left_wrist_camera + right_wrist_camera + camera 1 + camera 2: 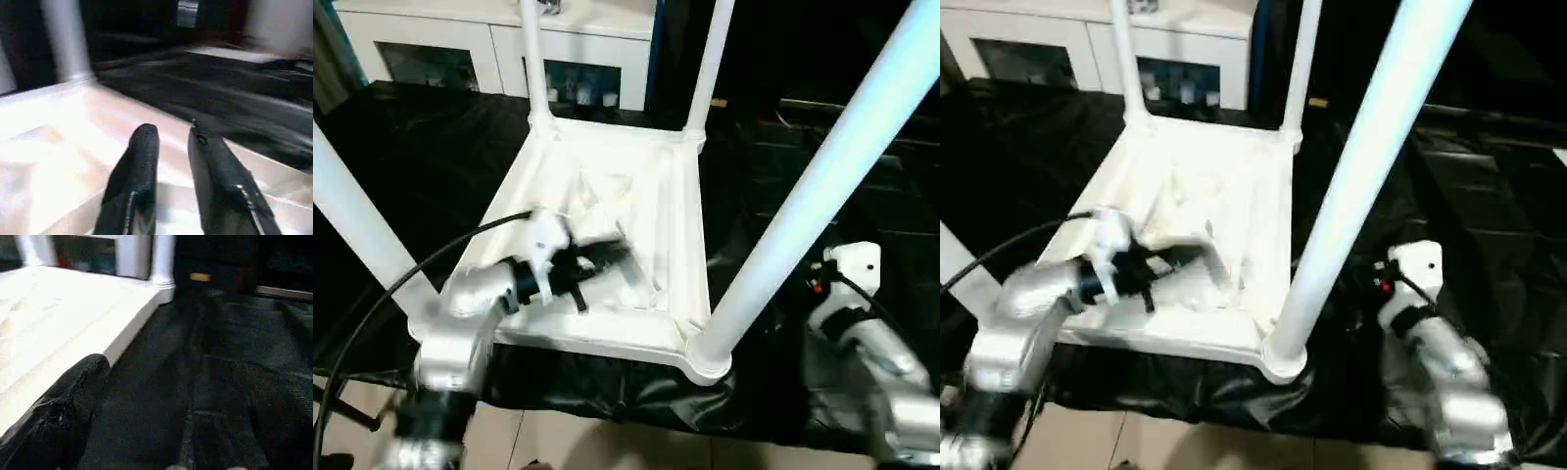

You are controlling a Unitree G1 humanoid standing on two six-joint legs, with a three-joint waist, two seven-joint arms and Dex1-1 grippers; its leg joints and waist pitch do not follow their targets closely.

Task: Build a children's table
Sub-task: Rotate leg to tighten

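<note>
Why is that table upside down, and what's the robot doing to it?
The robot is building a little white table. The top lies upside down on a black cloth so the legs can go in, and all four legs are standing up in the corner sockets. The left gripper hovers over the ribbed underside with its fingers a little apart and nothing between them. The right arm is off to the side of the table, beside the near right leg, holding nothing.

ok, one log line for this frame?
table top: upside down, four legs in | left claw: slightly open, empty, over underside | right claw: beside top
</note>
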